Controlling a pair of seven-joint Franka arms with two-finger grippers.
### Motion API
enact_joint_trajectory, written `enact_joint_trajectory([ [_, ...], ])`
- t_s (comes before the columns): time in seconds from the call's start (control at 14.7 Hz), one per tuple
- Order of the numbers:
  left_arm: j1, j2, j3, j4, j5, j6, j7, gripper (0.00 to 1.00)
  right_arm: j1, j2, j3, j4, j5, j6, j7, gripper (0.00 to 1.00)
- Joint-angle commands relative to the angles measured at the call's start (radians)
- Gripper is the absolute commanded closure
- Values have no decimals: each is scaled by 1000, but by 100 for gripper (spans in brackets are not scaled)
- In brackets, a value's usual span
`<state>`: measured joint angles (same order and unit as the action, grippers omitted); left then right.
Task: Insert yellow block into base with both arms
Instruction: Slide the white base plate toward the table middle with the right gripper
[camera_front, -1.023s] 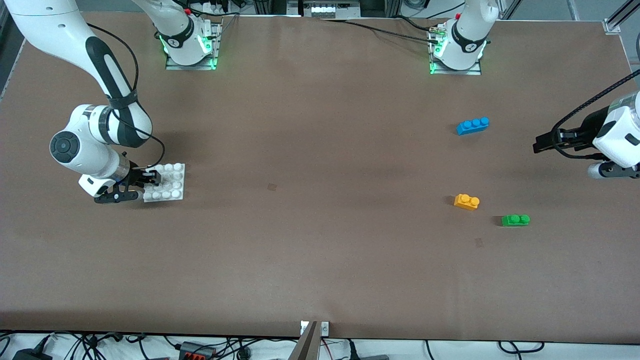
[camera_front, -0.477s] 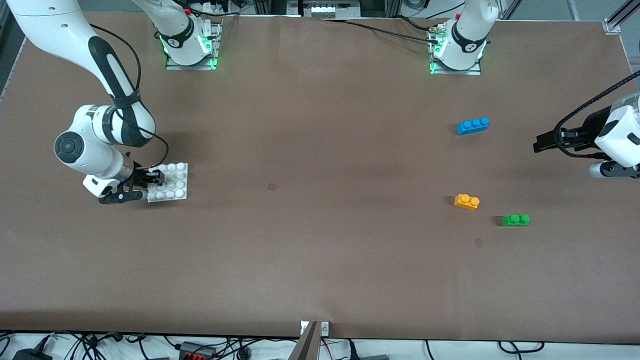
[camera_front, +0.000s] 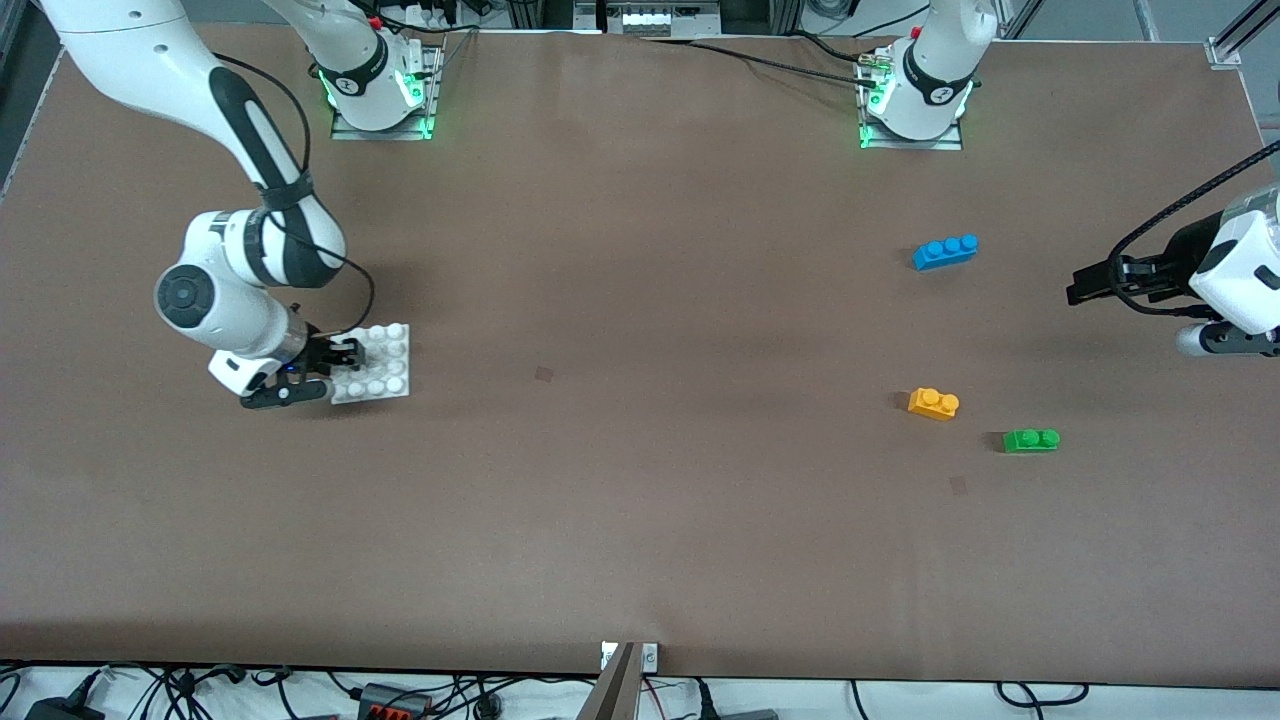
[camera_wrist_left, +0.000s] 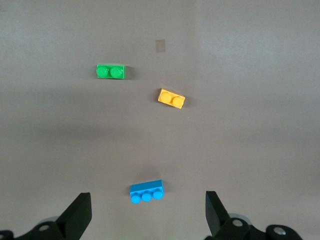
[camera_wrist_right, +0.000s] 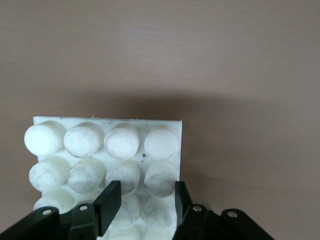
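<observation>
The yellow block (camera_front: 933, 403) lies on the table toward the left arm's end; it also shows in the left wrist view (camera_wrist_left: 171, 98). The white studded base (camera_front: 385, 355) is toward the right arm's end. My right gripper (camera_front: 340, 365) is shut on the base's edge. In the right wrist view its fingers (camera_wrist_right: 111, 200) clamp two studs side by side at the edge of the base (camera_wrist_right: 100, 142), with the gripper's middle (camera_wrist_right: 145, 197) between them. My left gripper (camera_front: 1080, 285) is open and empty over the table near the left arm's end, with its fingertips wide apart (camera_wrist_left: 148, 207).
A blue three-stud brick (camera_front: 945, 251) lies farther from the front camera than the yellow block and shows in the left wrist view (camera_wrist_left: 146, 191). A green two-stud brick (camera_front: 1031, 440) lies beside the yellow block, slightly nearer the camera (camera_wrist_left: 111, 72).
My right gripper has moved toward the middle of the table, carrying the base with it. The left arm has barely moved. The bricks have not moved.
</observation>
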<state>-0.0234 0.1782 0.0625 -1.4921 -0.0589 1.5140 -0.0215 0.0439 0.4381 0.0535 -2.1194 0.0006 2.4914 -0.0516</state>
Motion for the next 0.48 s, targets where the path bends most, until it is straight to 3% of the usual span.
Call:
enact_joint_trajectory([
  [0.0, 7, -16, 3, -11, -27, -8, 26, 0, 138, 68, 14, 5, 16, 20, 203, 49],
  [0.14, 7, -17, 3, -11, -27, -8, 26, 0, 247, 70, 14, 33, 16, 20, 368, 49],
  [0.41, 7, -16, 3, -11, -27, -8, 26, 0, 411, 165, 12, 168, 16, 20, 568, 49],
])
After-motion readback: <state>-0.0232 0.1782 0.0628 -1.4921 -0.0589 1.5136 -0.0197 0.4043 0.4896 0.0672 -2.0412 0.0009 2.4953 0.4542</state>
